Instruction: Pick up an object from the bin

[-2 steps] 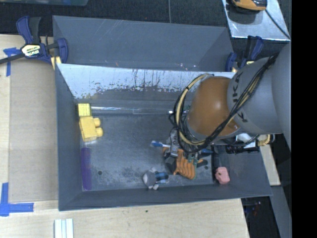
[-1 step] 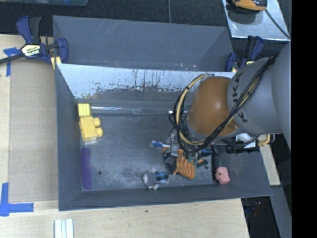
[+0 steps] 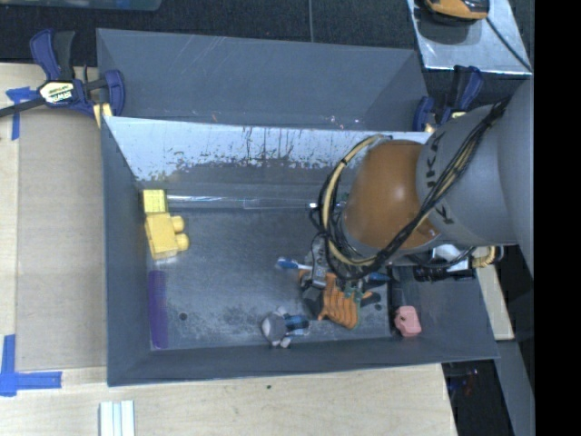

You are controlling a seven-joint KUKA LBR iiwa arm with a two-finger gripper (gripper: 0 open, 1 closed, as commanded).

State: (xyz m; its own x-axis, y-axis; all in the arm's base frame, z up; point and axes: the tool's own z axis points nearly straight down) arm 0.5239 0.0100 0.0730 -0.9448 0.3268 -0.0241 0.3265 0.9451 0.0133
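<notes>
My gripper (image 3: 319,276) is low in the bin's front right part, mostly hidden under the arm's wrist. Right below it lies an orange ridged thing (image 3: 341,308), close to or touching the gripper; whether it is held I cannot tell. A small blue piece (image 3: 289,264) lies just left of the gripper. A grey and blue small thing (image 3: 282,326) rests by the front wall, below and left of the gripper. A pink piece (image 3: 407,321) lies in the front right corner.
A yellow block (image 3: 162,226) stands against the left wall, with a purple stick (image 3: 157,309) lying along that wall in front of it. The arm and its cables cover the bin's right side.
</notes>
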